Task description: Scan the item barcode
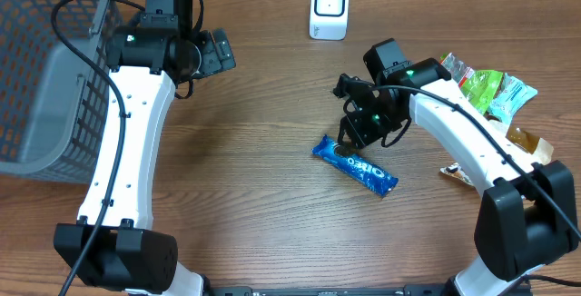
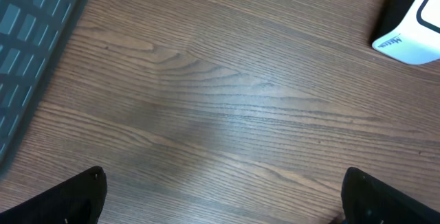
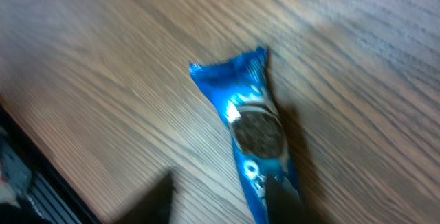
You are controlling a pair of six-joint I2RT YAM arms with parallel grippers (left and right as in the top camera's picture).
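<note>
**Two pincers spread, pack not yet lifted**

Far left: note the grey basket, out of play. Beside it, find the left gripper hovering over the bare table, fingers flung wide to the corners of the wrist view, pinching nothing. Further right, at the back edge, spot the white scanner, standing upright, well apart from both arms. Right of centre, see the right gripper poised low over the left end of the blue Oreo pack. Going by the blurred wrist view, read its fingers as parted, one dark tip over the wrapper, the other off on bare wood, gripping nothing. Place the pack flat on the table, slanting from upper left down to lower right, just under the right gripper and well short of the scanner. Far right, pass over the heap of other snack packets.

Judge the step in hand as the pick-up: reaching for the pack, no lift made. For the next move, straddle the wrapper across its narrow width, close gently, raise it, and carry it back toward the scanner with the barcode side turned to its face. Cannot locate the barcode from here; none visible on the upward face.
</note>
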